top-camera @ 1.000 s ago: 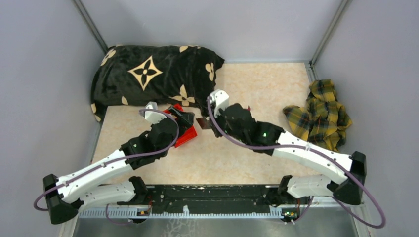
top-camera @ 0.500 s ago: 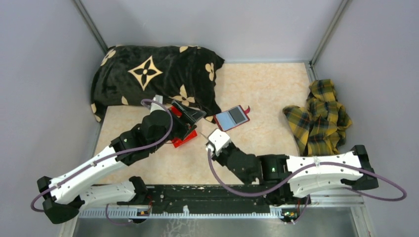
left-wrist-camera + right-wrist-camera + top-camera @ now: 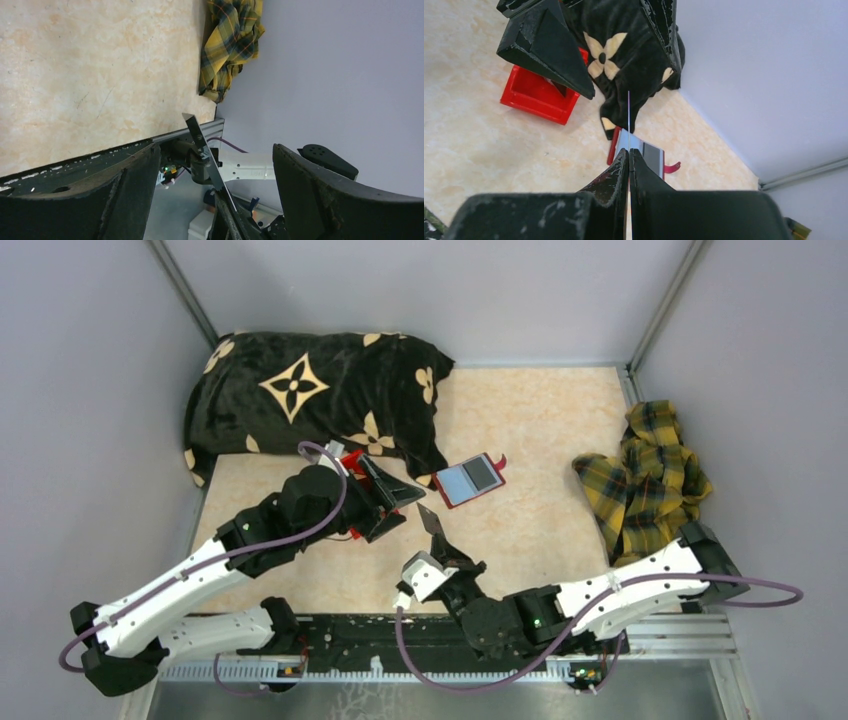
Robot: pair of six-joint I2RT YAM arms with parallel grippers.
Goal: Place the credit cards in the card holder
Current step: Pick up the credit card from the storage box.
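The card holder [image 3: 470, 479] lies open on the table, dark red with blue-grey lining and its snap tab to the right; it also shows in the right wrist view [image 3: 648, 154]. My right gripper [image 3: 441, 543] is near the table's front, shut on one thin credit card [image 3: 431, 519] that stands up out of its jaws, edge-on in its own view [image 3: 629, 117]. The card also shows in the left wrist view [image 3: 201, 141]. My left gripper [image 3: 394, 506] is open and empty, just left of the card, above the red bin [image 3: 366, 522]. Other cards are hidden.
A black pillow with tan flowers [image 3: 310, 390] lies at the back left, close behind the card holder. A yellow plaid cloth [image 3: 652, 475] is heaped at the right edge. The red plastic bin [image 3: 538, 95] sits under my left gripper's fingers [image 3: 546, 50].
My right arm has drawn back from the card holder toward the front edge, carrying the card and uncovering the open holder. My left gripper has shifted right.
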